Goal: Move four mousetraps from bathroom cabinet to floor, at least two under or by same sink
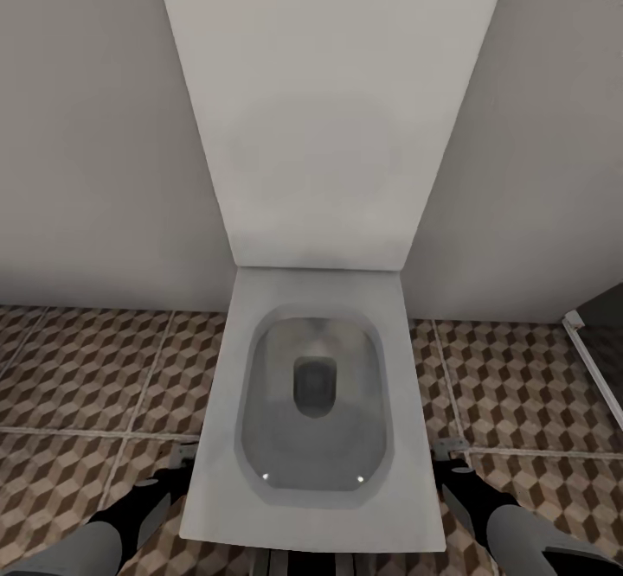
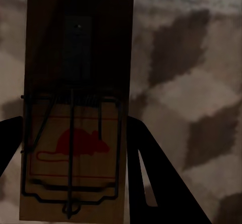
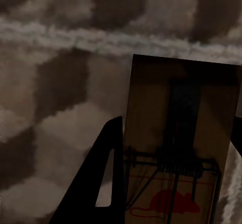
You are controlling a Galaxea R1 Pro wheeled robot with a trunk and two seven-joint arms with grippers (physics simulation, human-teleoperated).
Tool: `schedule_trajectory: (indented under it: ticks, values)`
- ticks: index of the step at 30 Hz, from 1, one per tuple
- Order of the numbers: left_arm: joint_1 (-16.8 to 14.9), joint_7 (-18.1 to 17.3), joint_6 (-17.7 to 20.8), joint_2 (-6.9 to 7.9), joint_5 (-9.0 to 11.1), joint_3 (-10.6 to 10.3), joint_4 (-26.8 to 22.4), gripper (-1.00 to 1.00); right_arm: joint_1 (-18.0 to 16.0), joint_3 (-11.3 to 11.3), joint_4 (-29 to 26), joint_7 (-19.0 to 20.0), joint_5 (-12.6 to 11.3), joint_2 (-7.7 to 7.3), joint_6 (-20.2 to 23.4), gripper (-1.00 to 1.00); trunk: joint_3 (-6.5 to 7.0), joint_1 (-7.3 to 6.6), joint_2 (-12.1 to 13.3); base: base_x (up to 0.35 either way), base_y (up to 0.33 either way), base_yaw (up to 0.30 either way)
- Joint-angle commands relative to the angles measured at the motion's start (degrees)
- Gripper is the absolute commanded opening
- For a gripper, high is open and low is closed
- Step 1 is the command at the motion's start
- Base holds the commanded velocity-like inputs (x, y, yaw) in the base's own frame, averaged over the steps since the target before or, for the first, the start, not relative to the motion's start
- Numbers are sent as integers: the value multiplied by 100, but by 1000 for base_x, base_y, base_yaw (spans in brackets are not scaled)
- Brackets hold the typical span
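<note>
Looking down, the head view centres on a white square toilet (image 1: pixel 316 403) with its lid raised against a pale wall (image 1: pixel 95 126). Cube-patterned floor (image 1: pixel 78 368) tiles spread to both sides. The left arm (image 1: pixel 130 515) sits low beside the bowl's left edge, and the right arm (image 1: pixel 493 511) beside its right edge.

The left wrist view shows a mousetrap (image 2: pixel 75 113) clamped between the left gripper's (image 2: pixel 75 168) dark fingers (image 2: pixel 156 173), its wire and red mouse mark facing the camera, with the floor close behind it.

The right wrist view shows a second trap (image 3: pixel 179 143) gripped the same way in the right gripper (image 3: pixel 174 183), one dark finger (image 3: pixel 103 183) against its edge, above a pale grout line (image 3: pixel 75 37).
</note>
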Motion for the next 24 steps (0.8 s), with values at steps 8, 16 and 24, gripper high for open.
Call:
schedule_trajectory:
  ticks: [8,16,24]
  values:
    - [-1,-14,24,-33,38,-59,194,-100,0,-69,6,-6,43,9,-1,-100,-3,-1,-1,0,0,0]
    - [-1,-14,23,-65,32,-58,241,-100,0,-62,379,-15,43,112,-284,-100,-3,-1,-1,0,0,0]
    - [-1,-13,16,-128,27,-81,243,-100,0,-55,461,-18,44,186,-313,-100,-3,-1,-1,0,0,0]
